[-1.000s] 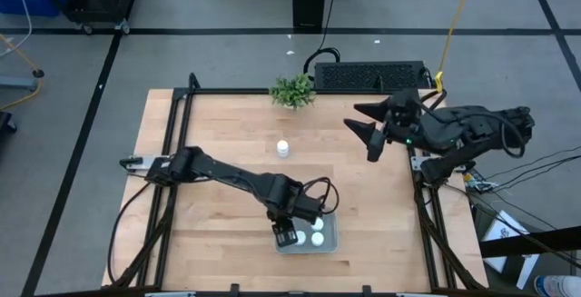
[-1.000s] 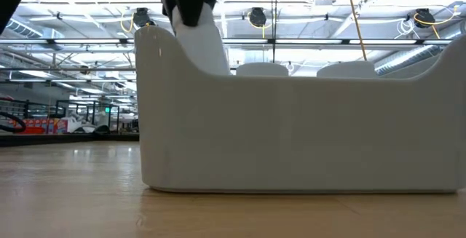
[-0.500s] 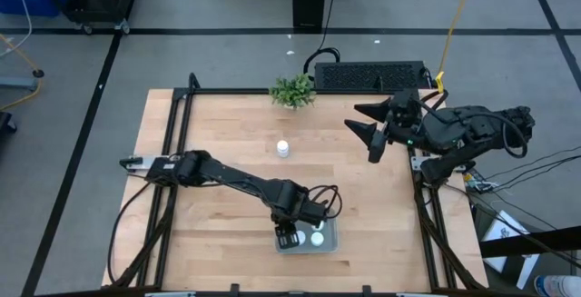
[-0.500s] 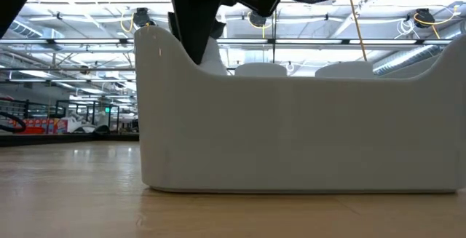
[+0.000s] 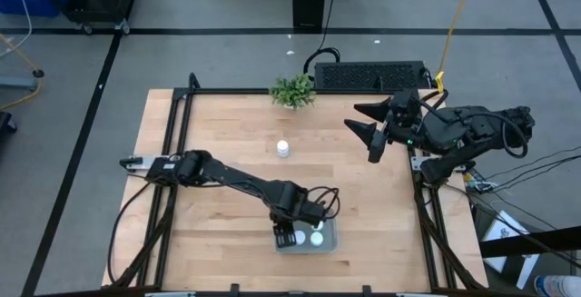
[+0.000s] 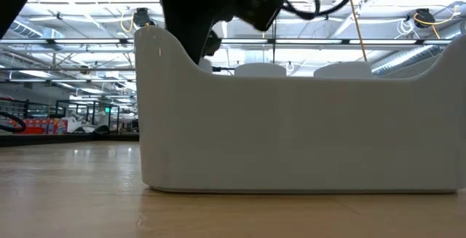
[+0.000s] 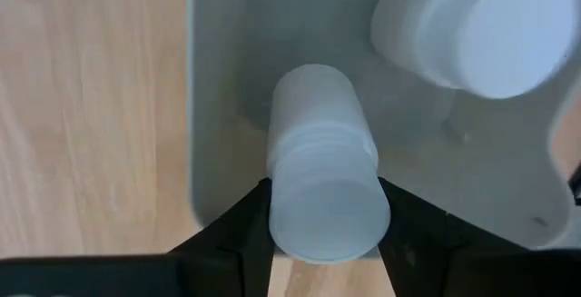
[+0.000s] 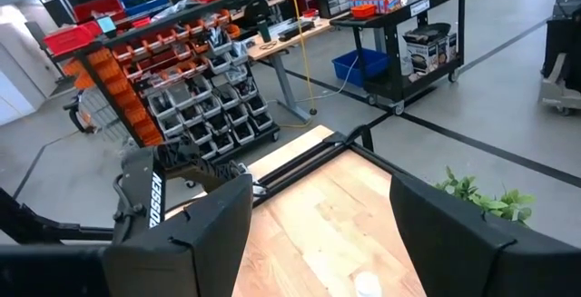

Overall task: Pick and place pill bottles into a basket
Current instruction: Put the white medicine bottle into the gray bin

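Observation:
My left gripper (image 5: 289, 236) reaches down into the left end of the pale basket (image 5: 329, 244), shut on a white pill bottle (image 7: 320, 174). Another bottle (image 7: 472, 29) stands in the basket beside it. In the low view the caps of two bottles (image 6: 262, 68) (image 6: 342, 68) show over the basket's rim (image 6: 291, 78), and my left gripper (image 6: 196, 27) comes down behind its left corner. One bottle (image 5: 282, 148) stands alone on the table. My right gripper (image 5: 370, 138) is open and empty, raised over the table's right side. My left gripper pinches the bottle at its cap end (image 7: 327, 220) between its two fingers (image 7: 241, 229), one on each side. The fingers come from above, pointing down. The bottle stands upright inside the basket, its base at the basket's floor (image 7: 227, 70); whether it rests there I cannot tell.
A small green plant (image 5: 291, 90) stands at the table's far edge; a black keyboard-like box (image 5: 368, 75) lies behind it. The table's black frame rails (image 5: 172, 133) run along both sides. Bare wood lies left of and beyond the basket.
My left gripper has gone down into the basket with the bottle, still shut on it. In the low view the bottle stood above the basket's rim a second ago and is now hidden below it.

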Motion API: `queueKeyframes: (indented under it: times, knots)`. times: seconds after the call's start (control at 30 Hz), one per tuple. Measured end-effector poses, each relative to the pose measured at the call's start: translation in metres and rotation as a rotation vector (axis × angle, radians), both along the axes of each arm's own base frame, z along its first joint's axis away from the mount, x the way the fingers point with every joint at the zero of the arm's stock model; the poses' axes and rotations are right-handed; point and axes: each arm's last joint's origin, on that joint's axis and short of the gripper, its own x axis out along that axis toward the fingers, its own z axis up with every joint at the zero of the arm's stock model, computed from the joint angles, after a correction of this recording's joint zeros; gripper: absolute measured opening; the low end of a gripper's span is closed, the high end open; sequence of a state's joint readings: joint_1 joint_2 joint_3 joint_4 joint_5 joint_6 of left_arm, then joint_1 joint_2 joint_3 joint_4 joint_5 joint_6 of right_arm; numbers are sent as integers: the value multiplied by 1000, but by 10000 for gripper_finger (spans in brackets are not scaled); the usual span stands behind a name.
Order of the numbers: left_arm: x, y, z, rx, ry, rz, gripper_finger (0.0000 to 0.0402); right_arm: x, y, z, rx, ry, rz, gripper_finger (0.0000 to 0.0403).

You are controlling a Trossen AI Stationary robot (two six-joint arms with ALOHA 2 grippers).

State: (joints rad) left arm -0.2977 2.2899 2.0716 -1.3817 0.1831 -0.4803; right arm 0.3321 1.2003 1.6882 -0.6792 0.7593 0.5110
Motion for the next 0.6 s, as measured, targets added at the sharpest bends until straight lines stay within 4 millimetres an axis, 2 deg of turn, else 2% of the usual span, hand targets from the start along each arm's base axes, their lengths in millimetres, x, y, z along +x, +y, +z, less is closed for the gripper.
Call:
queueKeyframes:
  times: [0.13,0.37,0.6]
  knots:
    - [-4,1,-10,14,42,10,177,0,0,0,1,-1,0,254]
    - [-2,1,-10,8,27,25,166,0,1,0,0,1,5,254]
    - [-1,1,-9,-27,25,30,233,0,1,0,-1,4,5,254]
